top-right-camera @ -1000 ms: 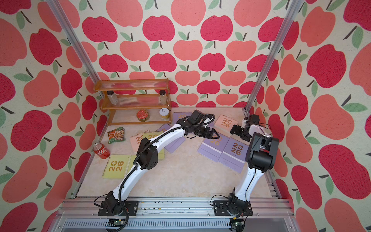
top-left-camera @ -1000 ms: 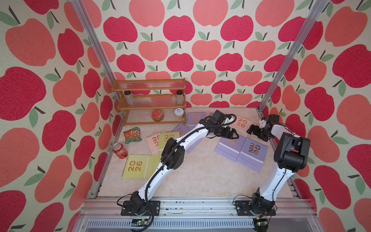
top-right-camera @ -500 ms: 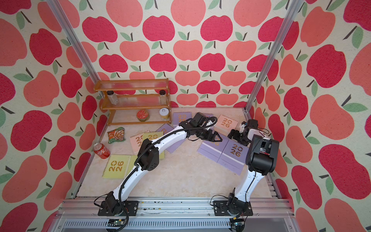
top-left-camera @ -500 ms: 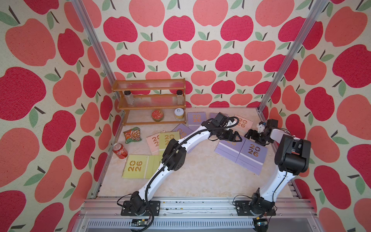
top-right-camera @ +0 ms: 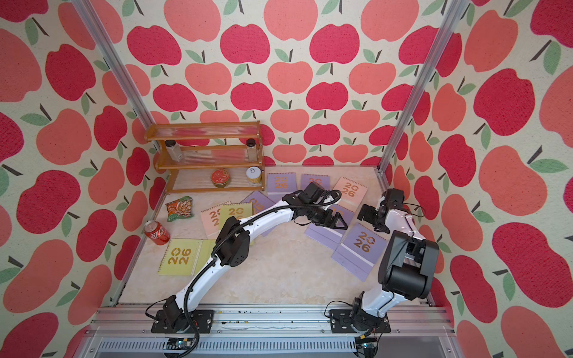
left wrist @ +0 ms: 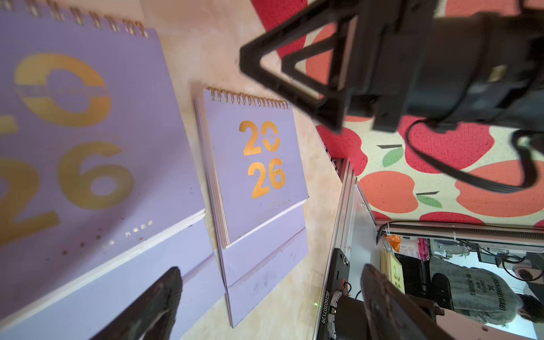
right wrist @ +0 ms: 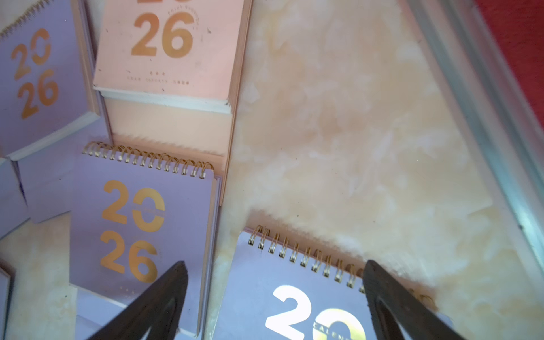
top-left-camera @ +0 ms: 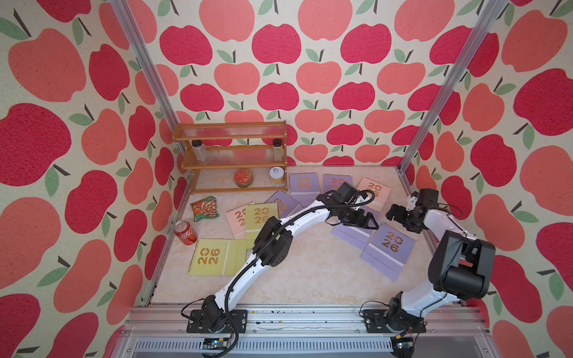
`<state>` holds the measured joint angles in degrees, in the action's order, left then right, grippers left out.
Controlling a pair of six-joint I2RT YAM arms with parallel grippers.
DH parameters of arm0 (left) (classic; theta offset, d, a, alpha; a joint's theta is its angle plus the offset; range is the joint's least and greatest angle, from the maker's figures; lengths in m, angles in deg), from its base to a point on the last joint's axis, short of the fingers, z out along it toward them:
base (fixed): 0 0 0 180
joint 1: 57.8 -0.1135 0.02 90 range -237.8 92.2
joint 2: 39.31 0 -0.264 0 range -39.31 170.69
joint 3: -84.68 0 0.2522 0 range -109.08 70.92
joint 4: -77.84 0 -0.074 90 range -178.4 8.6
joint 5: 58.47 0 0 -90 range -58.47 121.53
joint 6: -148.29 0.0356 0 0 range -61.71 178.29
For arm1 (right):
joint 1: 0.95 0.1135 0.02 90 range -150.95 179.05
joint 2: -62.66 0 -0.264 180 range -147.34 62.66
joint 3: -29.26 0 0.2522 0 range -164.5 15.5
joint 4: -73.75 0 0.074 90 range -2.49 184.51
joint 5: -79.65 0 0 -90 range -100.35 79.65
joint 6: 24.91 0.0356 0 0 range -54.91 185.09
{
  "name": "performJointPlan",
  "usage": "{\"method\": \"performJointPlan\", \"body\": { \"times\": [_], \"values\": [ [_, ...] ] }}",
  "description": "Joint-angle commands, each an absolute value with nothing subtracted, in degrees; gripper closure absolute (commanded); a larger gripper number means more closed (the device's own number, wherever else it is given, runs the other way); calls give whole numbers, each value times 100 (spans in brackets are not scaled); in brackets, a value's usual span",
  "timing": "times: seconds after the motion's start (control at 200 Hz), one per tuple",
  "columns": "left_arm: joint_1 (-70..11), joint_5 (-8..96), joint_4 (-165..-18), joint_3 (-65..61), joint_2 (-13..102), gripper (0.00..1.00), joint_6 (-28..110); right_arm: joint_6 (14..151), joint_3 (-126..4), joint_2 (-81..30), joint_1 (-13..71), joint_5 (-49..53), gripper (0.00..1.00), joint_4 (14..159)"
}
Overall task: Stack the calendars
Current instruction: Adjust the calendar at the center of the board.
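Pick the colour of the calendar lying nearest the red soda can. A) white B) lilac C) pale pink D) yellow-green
D: in a top view the yellow-green calendar lies flat right next to the red soda can, closer than any other calendar.

The calendars [top-left-camera: 389, 245] lie flat, scattered over the counter [top-left-camera: 310, 272] — mostly lilac ones at the back and right, yellow-green and pink ones overlapping at the left — gold "2026" covers upward.
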<state>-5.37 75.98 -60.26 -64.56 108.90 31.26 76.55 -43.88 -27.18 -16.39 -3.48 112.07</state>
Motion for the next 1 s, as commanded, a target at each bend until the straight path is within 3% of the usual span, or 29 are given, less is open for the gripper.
{"method": "performJointPlan", "body": {
  "times": [0.0,0.175,0.47,0.995],
  "values": [
    [-463,7781,-5656,-6333,10975,7,3367,8043,-4643,-2228,-1699,-991,5,11823],
    [-345,7951,-5609,-6618,11078,7,3330,8485,-4424,-2044,-1814,-1141,5,12442],
    [-238,7584,-5749,-7185,11490,8,3203,8715,-3292,-1753,-2522,-552,5,12002],
    [-184,7669,-6671,-7615,12099,8,2524,8829,-2709,-1944,-2643,-198,7,11504]
  ]
}}
